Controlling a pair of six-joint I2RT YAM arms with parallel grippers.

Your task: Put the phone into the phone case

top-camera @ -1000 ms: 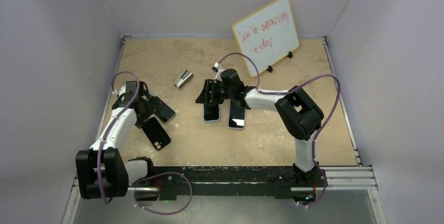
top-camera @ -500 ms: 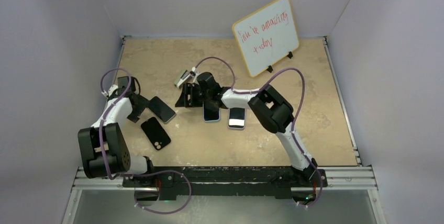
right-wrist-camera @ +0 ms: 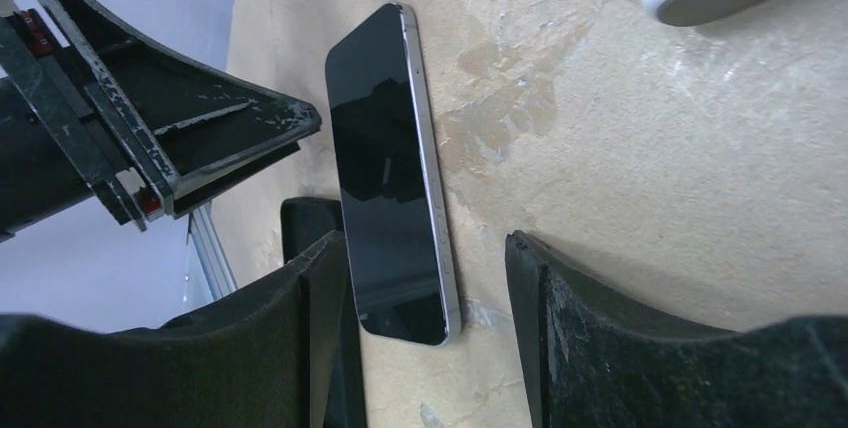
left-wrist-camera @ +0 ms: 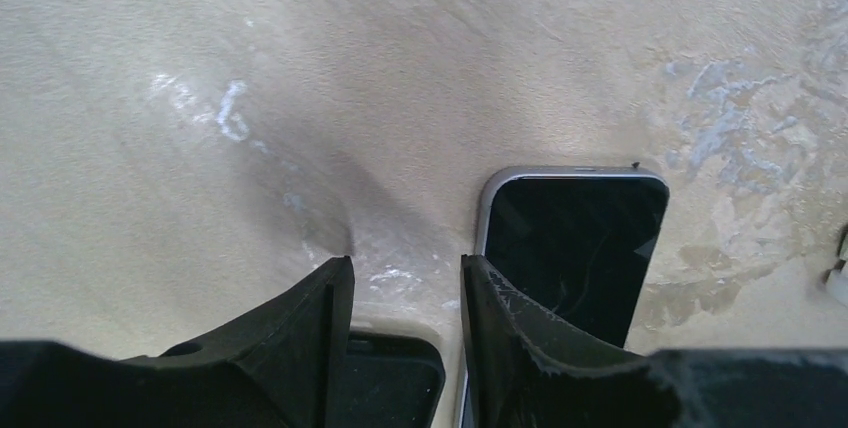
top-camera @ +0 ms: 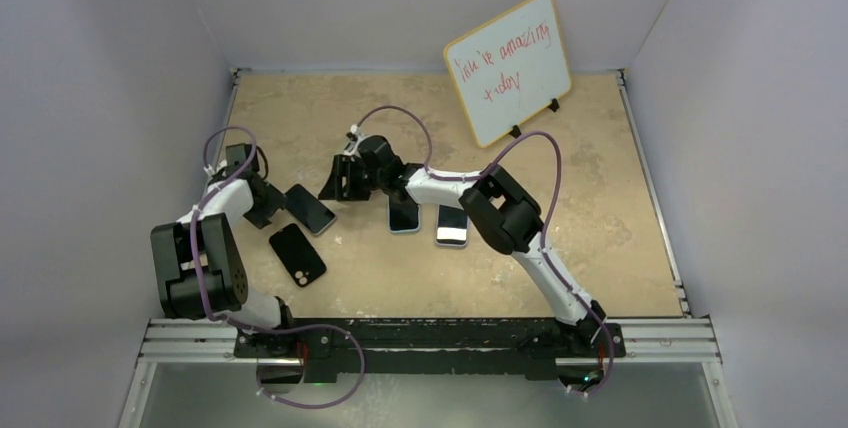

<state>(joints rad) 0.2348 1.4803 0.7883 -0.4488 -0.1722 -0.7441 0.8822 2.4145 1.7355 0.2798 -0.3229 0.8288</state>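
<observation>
As the spread right pincer [right-wrist-camera: 425,248] is being swung beside the phone [top-camera: 310,209], the left pincer [left-wrist-camera: 405,273], empty and still gapped, is being narrowed for pickup.

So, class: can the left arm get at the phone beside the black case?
Probably yes: the left gripper hangs open right beside the phone, nothing between; the right gripper crowds its far side.

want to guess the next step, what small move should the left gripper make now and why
Probably slide the left gripper sideways over the phone, then close on its edges. The gripper stands open over the table, holding nothing. The phone lies flat just beside the gap rather than in it, and the black case lies close by.
</observation>
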